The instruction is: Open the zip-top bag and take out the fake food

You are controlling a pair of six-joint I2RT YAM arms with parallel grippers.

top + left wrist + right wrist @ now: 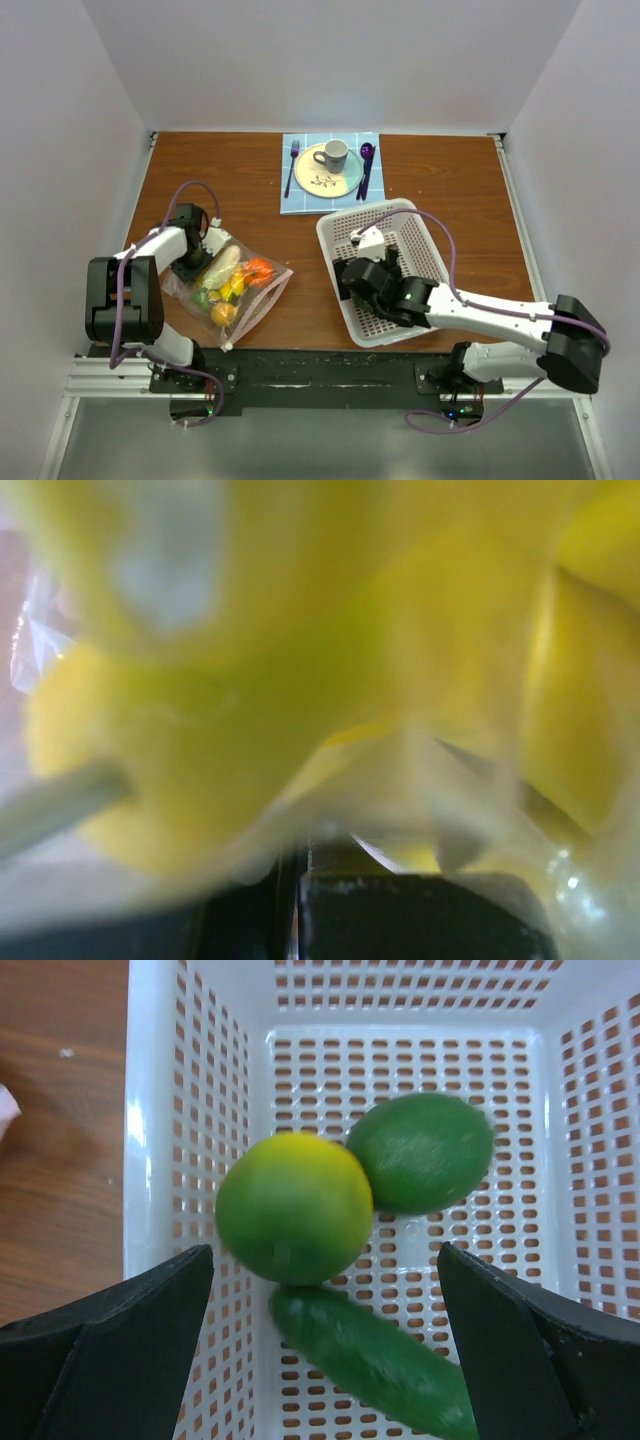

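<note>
**Bag held at the left, three pieces in the basket**

The clear, crinkly plastic zip-top bag (262, 300) lies on the left part of the brown wooden table (440, 180), near the front edge. It sits diagonally. Its thin pinkish-red zip strip (258, 312) runs along the edge that faces right and towards the arms. The opposite edge points far-left. Inside is a cluster of small plastic fake food (228, 285): orange-red, yellow and green pieces. There is also a pale elongated piece (220, 265) whose long axis runs from near-left to far-right.

The left gripper (197, 262) meets the bag at its far-left edge, its jaws closed on the plastic. Its wrist camera shows only blurred yellow shapes and crumpled film pressed close.

The right gripper (325, 1250) hangs over the white perforated plastic basket (160, 1110), right of the bag. Its fingers are spread wide and hold nothing. In the basket below are a green-and-yellow round fruit (293, 1208), a green round fruit (422, 1152) touching it, and a green cucumber (370, 1355). The cucumber lies slantwise from centre towards the lower right in that view.
</note>
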